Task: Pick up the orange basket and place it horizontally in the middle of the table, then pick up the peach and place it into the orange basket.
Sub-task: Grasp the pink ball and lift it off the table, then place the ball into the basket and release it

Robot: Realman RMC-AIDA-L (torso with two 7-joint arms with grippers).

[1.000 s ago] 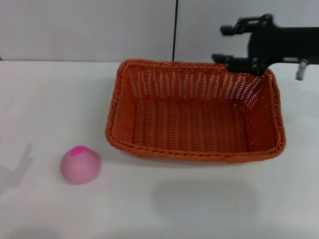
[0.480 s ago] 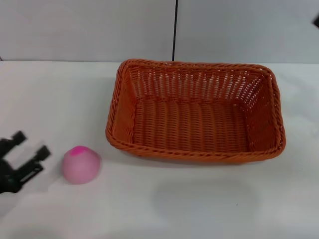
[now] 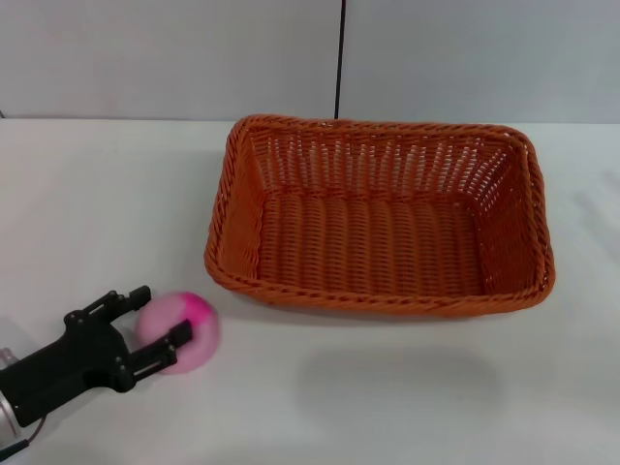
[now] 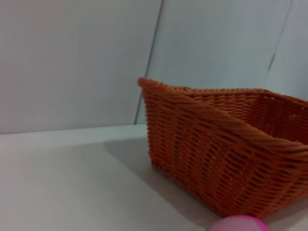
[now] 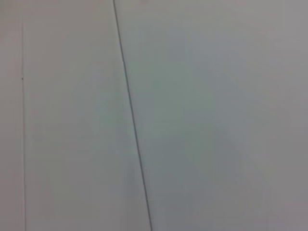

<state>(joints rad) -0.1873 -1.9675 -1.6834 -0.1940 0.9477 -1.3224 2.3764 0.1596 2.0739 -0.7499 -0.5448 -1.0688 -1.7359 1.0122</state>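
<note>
The orange basket (image 3: 371,299) lies lengthwise across the middle of the white table (image 3: 407,407), empty; the left wrist view shows its woven side (image 4: 211,154) close by. The peach (image 3: 197,327), pale pink with a magenta patch turned to the upper right, rests on the table in front of the basket's left corner; only its top (image 4: 239,224) shows in the left wrist view. My left gripper (image 3: 159,318) comes in low from the lower left, open, with one finger on either side of the peach's left half. The right gripper is out of view.
A grey wall with a dark vertical seam (image 3: 340,58) stands behind the table's far edge. The right wrist view shows only that wall and the seam (image 5: 132,125).
The right gripper left the basket's far right corner and went out of view. The left gripper came in from the left and reached around the peach, which shifted slightly right and rolled.
</note>
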